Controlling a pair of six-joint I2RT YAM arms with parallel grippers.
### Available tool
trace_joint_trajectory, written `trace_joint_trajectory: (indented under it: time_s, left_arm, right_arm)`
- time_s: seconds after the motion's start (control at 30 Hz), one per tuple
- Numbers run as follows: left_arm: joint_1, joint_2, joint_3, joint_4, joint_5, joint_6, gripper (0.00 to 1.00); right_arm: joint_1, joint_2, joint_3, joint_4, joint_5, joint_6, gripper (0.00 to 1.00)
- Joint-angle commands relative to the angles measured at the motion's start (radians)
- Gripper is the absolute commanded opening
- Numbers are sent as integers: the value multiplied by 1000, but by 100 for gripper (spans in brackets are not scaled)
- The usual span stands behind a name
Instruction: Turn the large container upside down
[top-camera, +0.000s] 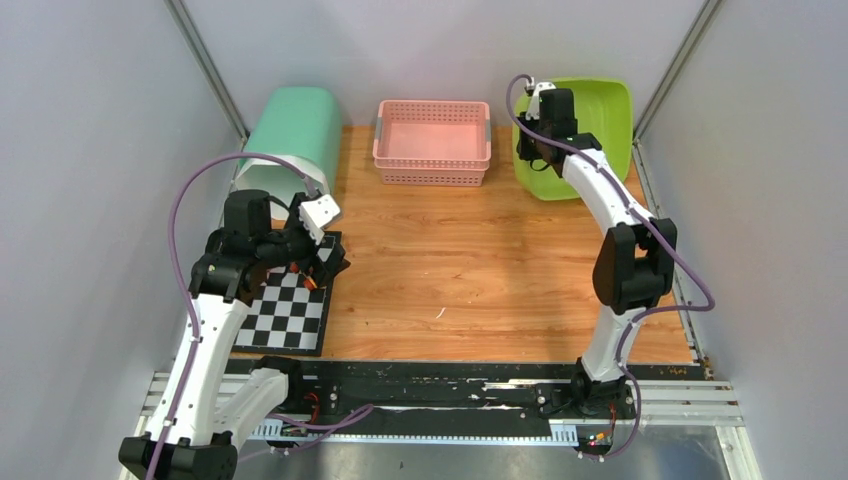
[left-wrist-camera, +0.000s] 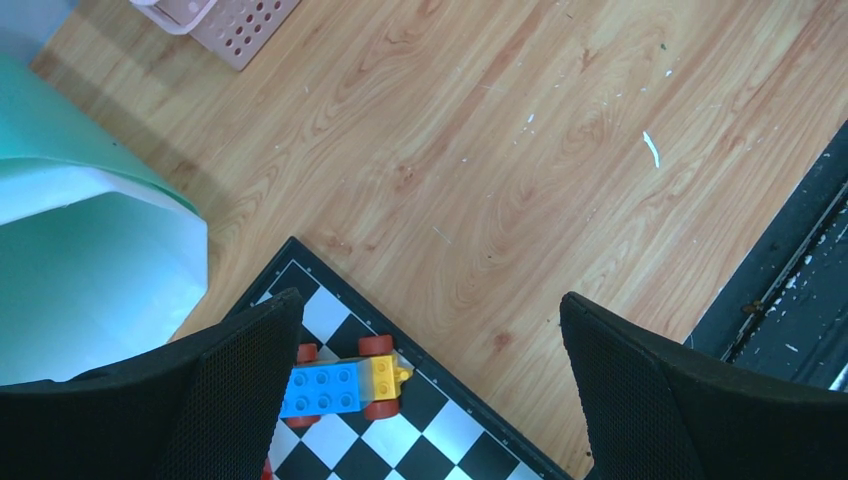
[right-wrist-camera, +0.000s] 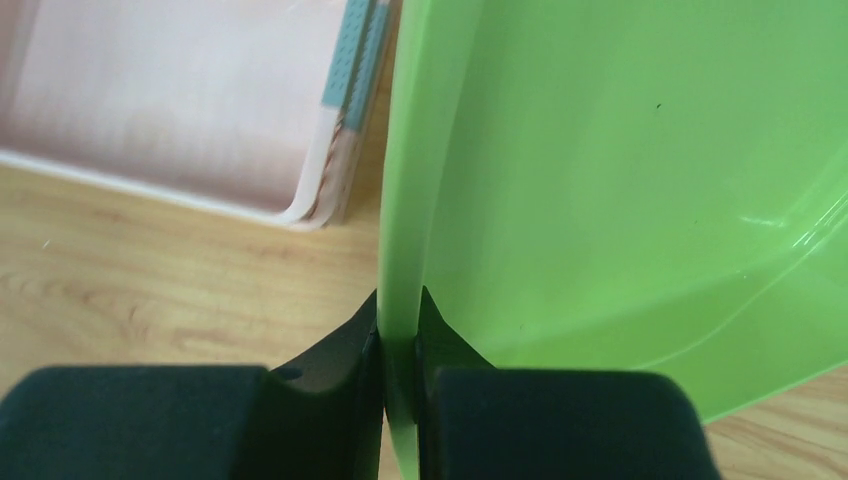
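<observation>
I see the lime-green plastic container (top-camera: 603, 118) in the table's far right corner, close against the enclosure's right wall (top-camera: 770, 200), with the pink perforated plastic basket (top-camera: 432, 141) just to its left across a narrow gap. The bare wooden tabletop (top-camera: 470, 260) on its near side is the only wide room. The right gripper (right-wrist-camera: 400, 335) is clenched on the container's thin left wall, which is glossy, smooth and open upward. My left gripper (left-wrist-camera: 430, 350) hangs released over the checkerboard mat (top-camera: 290, 318), near left.

Basket (top-camera: 432, 143) between bin (top-camera: 296, 125) and container (top-camera: 606, 112)
</observation>
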Motion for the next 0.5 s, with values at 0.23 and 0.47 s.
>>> trace_joint_trajectory:
  time_s: [0.23,0.47]
  left_arm:
    - [5,-18,30,-23,50,18,100]
    - [-9,2,80,-36,61,8,100]
  right_arm:
    - [-2,-286,-175,-206,-142,-245,3]
    - [-2,-502,-308,-302,-268,-360,3]
